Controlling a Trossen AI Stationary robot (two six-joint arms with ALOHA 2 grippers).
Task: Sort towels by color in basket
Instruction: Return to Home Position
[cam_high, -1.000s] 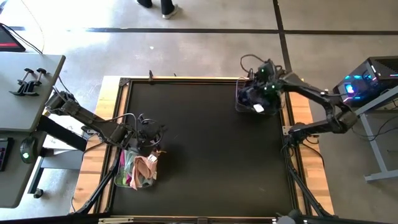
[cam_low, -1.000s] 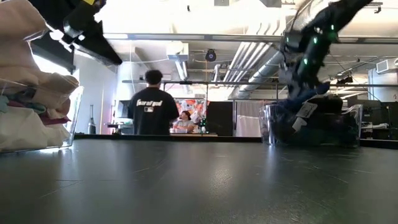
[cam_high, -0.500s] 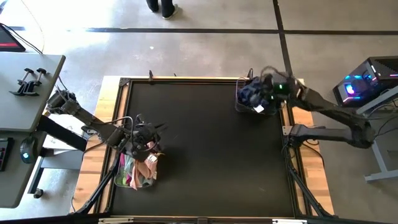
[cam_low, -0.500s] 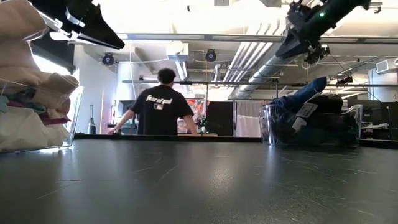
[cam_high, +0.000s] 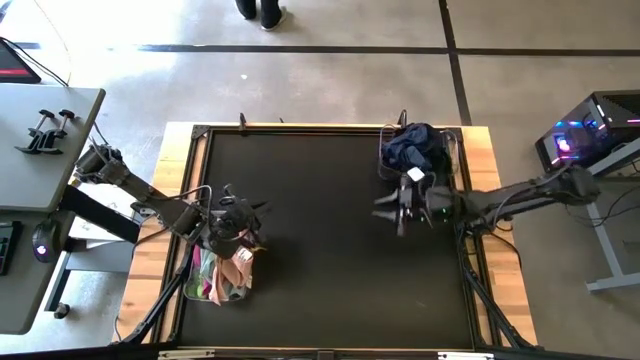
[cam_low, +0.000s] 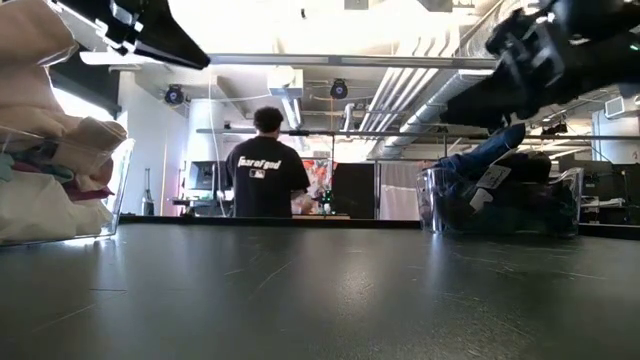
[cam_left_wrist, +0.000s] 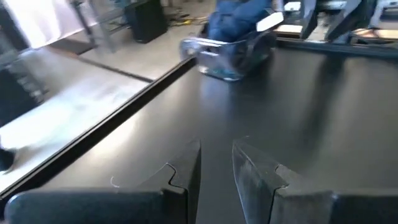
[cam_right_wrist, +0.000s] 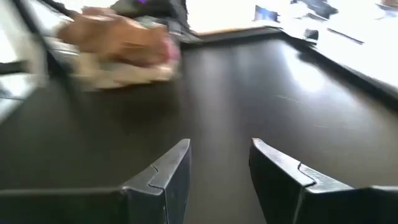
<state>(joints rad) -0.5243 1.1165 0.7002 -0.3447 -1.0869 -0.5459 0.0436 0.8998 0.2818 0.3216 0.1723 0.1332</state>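
Towels (cam_high: 412, 148) in navy and dark shades heaped in clear bin (cam_left_wrist: 208, 56) at far right corner of table (cam_high: 320, 250). Pink and pale towels (cam_high: 228, 272) in second clear bin (cam_low: 115, 190) at table's near left edge. Right gripper (cam_high: 385, 212) over table's right side, fingers spread, empty. Left gripper (cam_high: 245, 215) over table's left side, fingers slightly parted, empty.

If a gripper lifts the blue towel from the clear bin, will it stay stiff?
Probably floppy: the blue towel lies crumpled, one end sticking above the clear bin. It may drag neighbouring dark towels, since they are heaped together.
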